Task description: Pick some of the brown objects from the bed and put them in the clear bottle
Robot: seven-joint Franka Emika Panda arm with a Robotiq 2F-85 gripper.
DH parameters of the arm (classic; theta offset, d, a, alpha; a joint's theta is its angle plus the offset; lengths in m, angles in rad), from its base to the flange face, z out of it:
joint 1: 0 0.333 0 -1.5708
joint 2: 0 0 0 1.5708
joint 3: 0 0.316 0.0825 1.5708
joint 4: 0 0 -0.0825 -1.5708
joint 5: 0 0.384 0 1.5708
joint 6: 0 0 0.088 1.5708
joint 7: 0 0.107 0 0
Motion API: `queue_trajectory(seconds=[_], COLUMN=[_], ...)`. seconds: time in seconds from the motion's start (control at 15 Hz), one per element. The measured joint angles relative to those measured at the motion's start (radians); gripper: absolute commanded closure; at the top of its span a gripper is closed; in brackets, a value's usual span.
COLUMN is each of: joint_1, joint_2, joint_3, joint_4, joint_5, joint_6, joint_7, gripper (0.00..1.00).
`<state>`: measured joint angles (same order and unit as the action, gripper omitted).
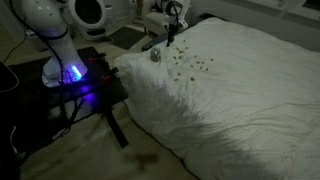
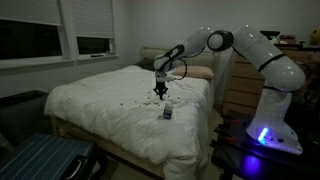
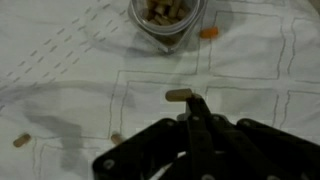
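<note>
The bed (image 1: 250, 100) (image 2: 100, 115) has a wrinkled white sheet (image 3: 80, 70). Tiny brown objects (image 1: 190, 62) (image 2: 135, 100) lie scattered on it. The clear bottle (image 1: 156, 56) (image 2: 167, 113) stands upright on the sheet. In the wrist view the bottle (image 3: 165, 20) holds several brown objects. My gripper (image 1: 171, 38) (image 2: 160, 92) hangs above the bed just beyond the bottle. In the wrist view its fingers (image 3: 193, 103) are closed, with one brown pellet (image 3: 178, 95) pinched at the tips. Loose pellets (image 3: 208, 32) (image 3: 20, 140) lie on the sheet around it.
The robot base stands on a black table with a blue light (image 1: 75, 80) (image 2: 255, 150) beside the bed. A blue suitcase (image 2: 40, 160) lies at the bed's foot. A wooden dresser (image 2: 240, 90) stands behind the arm. Pillows (image 2: 200, 72) lie at the head.
</note>
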<state>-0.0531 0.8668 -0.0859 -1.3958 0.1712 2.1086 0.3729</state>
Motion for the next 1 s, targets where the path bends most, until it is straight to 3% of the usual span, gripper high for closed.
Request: queue_trajectory(seconds=[0.67,1.0], joint_1=[0.028,0.030], joint_2=[-0.328,-0.444], joint_3=[-0.002,-0.002], joint_4=[-0.481,-0.639], joint_5=[-0.004,-0.009], joint_6=[0.153,0.189], joint_7=[0.000,-0.010], gripper=[1.00,1.00])
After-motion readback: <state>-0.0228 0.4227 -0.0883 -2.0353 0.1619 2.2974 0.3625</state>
